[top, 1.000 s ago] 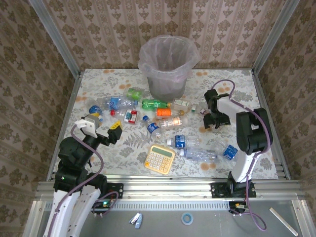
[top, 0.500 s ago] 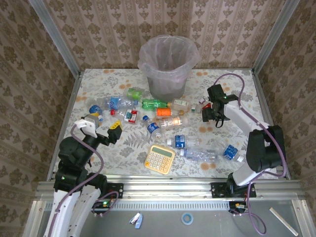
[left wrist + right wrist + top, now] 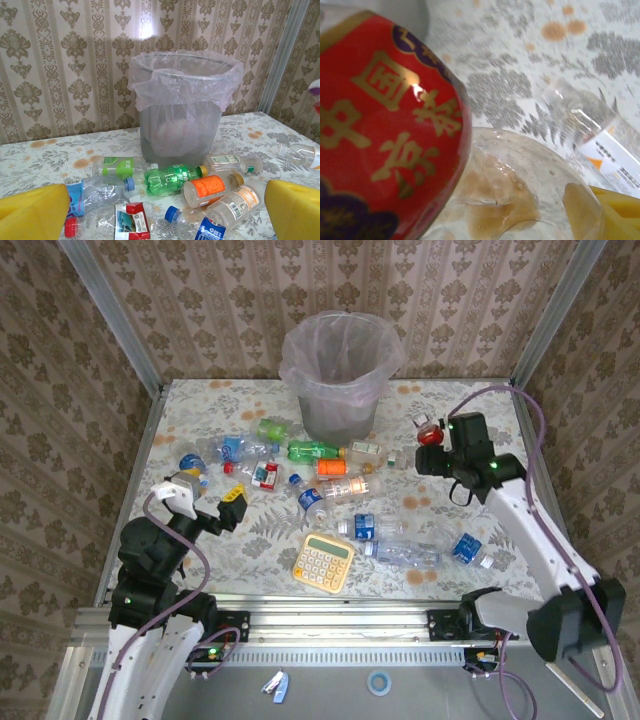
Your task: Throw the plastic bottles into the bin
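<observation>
I have the red-labelled bottle (image 3: 385,125) gripped in the right jaws, up off the counter (image 3: 200,415) and just to the right of the bin (image 3: 335,410), not over its mouth. On the right wrist view the label runs out of frame. I can see gold Chinese characters but can't make out a brand. The clear base has a brownish smear inside, and one yellow pad (image 3: 620,212) presses it at the lower right; the other pad is hidden by the bottle.

The left jaws stand wide and hold nothing. Ahead of them lie a green bottle (image 3: 172,178) and an orange-labelled bottle (image 3: 207,190), their print too small to read. A yellow calculator (image 3: 324,562) lies among the nearer bottles.
</observation>
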### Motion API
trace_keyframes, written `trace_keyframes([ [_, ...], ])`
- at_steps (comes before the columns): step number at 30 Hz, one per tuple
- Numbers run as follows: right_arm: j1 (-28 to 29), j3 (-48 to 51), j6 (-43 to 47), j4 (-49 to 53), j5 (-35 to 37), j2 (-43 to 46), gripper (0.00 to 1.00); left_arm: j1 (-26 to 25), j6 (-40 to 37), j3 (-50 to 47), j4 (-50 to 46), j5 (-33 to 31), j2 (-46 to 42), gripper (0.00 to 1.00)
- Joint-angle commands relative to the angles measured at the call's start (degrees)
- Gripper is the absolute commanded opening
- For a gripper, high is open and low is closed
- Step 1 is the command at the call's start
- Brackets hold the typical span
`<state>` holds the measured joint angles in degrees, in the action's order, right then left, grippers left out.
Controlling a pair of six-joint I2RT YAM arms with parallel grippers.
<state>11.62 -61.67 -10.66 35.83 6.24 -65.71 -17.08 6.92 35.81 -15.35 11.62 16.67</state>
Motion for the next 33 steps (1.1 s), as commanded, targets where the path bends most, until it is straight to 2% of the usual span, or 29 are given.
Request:
trace_keyframes([
  [1, 1.07, 1.59, -0.4, -4.72, -7.19, 6.25, 0.4, 0.56, 0.92, 0.75, 1.5, 1.12, 0.12, 1.0],
  [9, 3.52, 5.23, -2.76, -19.46, -15.45, 19.11, 0.4, 0.63, 1.65, 0.62, 2.08, 1.39, 0.13, 1.0],
  [12, 3.59, 6.17, -4.37, -24.9, -19.55, 21.44, 0.4, 0.65, 1.7, 0.57, 2.17, 1.52, 0.12, 1.0],
  [15, 3.59, 5.45, -5.64, -28.48, -23.3, 21.73, 0.4, 0.65, 1.73, 0.57, 2.26, 1.39, 0.13, 1.0],
  [20, 4.01, 5.02, -7.22, -35.75, -25.55, 22.24, 0.39, 0.65, 1.75, 0.57, 2.32, 1.3, 0.14, 1.0],
  [27, 4.86, 4.78, -8.8, -50.42, -26.22, 20.81, 0.39, 0.65, 1.78, 0.4, 2.52, 1.28, 0.12, 1.0],
  [33, 5.91, 0.23, -9.26, -54.86, -25.93, 15.78, 0.38, 0.65, 1.78, 0.4, 2.35, 1.21, 0.16, 1.0],
])
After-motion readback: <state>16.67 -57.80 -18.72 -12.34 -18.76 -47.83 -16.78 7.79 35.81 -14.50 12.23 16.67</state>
